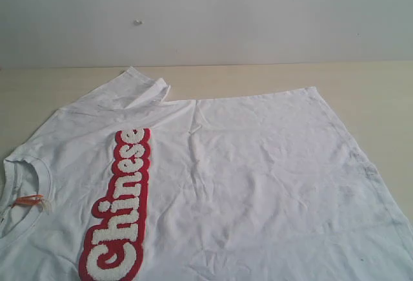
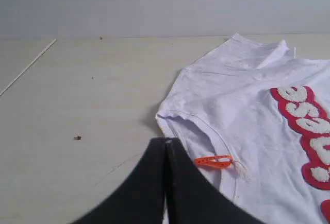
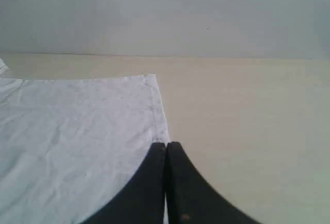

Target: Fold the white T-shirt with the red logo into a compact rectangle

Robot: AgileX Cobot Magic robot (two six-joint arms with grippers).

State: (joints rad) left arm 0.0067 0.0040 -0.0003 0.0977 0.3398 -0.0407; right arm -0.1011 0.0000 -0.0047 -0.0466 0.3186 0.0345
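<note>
The white T-shirt (image 1: 258, 184) lies spread flat on the table, front up, with its collar (image 1: 13, 190) at the left and its hem at the right. The red logo (image 1: 122, 210) runs down the chest, and the orange neck tag (image 1: 29, 199) sits inside the collar. Neither gripper shows in the exterior view. In the left wrist view my left gripper (image 2: 166, 141) is shut, its tips in line with the collar edge beside the orange neck tag (image 2: 213, 160). My right gripper (image 3: 166, 144) is shut too, its tips over the white T-shirt's (image 3: 77, 131) hem edge. Nothing visible is held in either.
The pale wooden table (image 1: 374, 93) runs back to a plain grey wall. The far sleeve (image 1: 139, 84) is folded slightly at its end. A small dark speck (image 2: 77, 137) lies on the bare table to the left of the collar.
</note>
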